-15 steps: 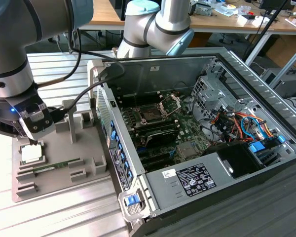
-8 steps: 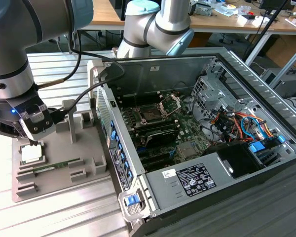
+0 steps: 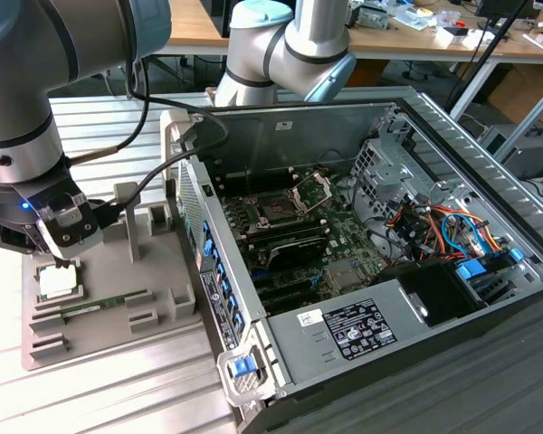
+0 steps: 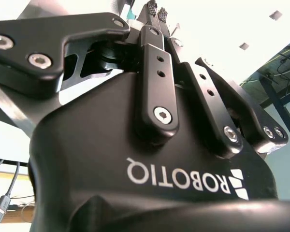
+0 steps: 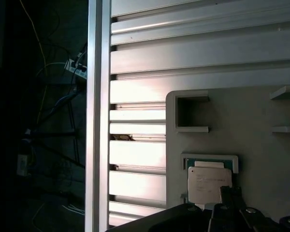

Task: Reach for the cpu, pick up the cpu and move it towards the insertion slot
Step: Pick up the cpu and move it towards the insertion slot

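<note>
Hovering just above the cpu (image 3: 58, 280) in its grey holder (image 3: 118, 271) is the hand (image 3: 61, 257); its opening cannot be told.

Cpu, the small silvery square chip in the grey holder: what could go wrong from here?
The gripper hangs just above the small silvery square cpu, seated in a recess of the grey moulded holder; an off-centre descent could tilt it against the rim.
The long thin green memory stick beside it could get nudged.
The open computer case's raised side wall stands between holder and silver-framed square insertion slot; a low carry might strike it.
</note>
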Controlling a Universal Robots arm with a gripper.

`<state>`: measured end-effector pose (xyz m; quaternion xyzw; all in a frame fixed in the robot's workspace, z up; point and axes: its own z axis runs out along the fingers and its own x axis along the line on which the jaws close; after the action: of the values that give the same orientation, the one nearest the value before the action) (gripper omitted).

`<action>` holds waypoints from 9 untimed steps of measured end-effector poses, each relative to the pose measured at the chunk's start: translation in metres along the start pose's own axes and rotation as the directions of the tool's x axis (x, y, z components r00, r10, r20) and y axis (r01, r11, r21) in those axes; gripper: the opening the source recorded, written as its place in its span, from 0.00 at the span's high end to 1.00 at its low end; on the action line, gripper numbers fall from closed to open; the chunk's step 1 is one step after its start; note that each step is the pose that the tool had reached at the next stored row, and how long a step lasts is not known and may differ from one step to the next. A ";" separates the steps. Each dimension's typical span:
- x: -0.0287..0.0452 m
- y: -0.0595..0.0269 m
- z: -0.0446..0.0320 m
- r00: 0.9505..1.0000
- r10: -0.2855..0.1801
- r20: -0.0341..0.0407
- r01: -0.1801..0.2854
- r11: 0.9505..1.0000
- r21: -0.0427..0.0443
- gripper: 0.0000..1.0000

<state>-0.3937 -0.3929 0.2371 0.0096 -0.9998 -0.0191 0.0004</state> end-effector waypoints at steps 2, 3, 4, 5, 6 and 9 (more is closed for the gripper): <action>0.0000 0.0000 0.0008 1.000 0.000 0.000 0.000 1.000 0.000 0.90; 0.0000 0.0000 0.0011 1.000 0.000 0.000 0.000 1.000 0.000 0.90; 0.0000 0.0000 0.0014 1.000 0.000 0.000 0.000 1.000 0.000 0.90; 0.0000 -0.0001 0.0018 1.000 0.000 0.000 0.000 1.000 0.000 0.90; 0.0000 -0.0001 0.0023 1.000 0.000 0.000 0.000 1.000 0.000 0.90; 0.0000 -0.0001 0.0032 1.000 0.000 0.000 0.000 1.000 0.000 0.90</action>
<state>-0.3937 -0.3929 0.2339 0.0095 -0.9998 -0.0191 0.0004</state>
